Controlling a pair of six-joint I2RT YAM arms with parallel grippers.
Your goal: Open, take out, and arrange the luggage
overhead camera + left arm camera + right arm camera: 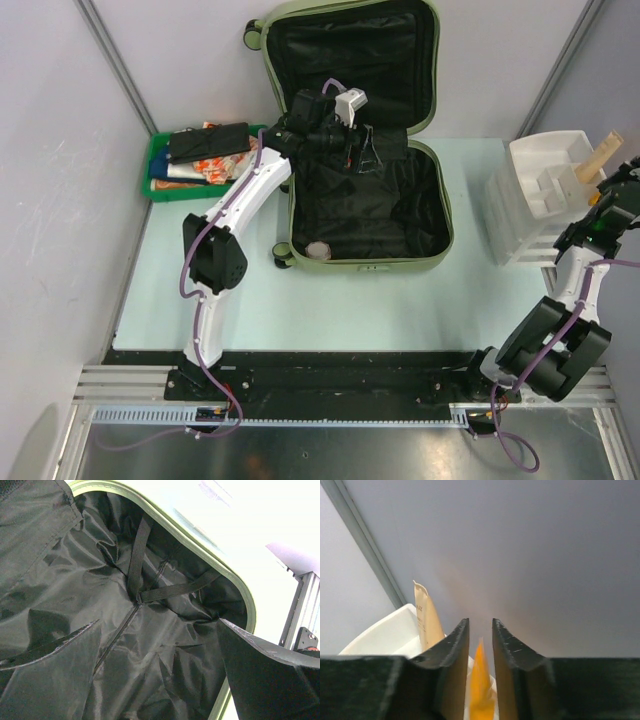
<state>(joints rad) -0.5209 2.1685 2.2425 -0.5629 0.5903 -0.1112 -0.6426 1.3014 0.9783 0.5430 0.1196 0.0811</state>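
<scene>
Olive-green luggage [400, 215] lay open on the surface [330, 310], unpacking seemingly under way: left fingers [55, 647] gaped empty inside it, right fingers [452, 665] stood narrowly apart around an orange item [481, 680], hold unclear, and the next move called for grasping what lay inside.

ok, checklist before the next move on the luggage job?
1. luggage open, lid tipped back: ok.
2. left gripper open and empty above the black lining: ok.
3. Luggage emptied: not ok, a small round item lies inside near the front wall.
4. right gripper free of the orange item: cannot tell; jaws slightly apart with it between them.
5. tan packet standing in the white organizer: ok.
</scene>
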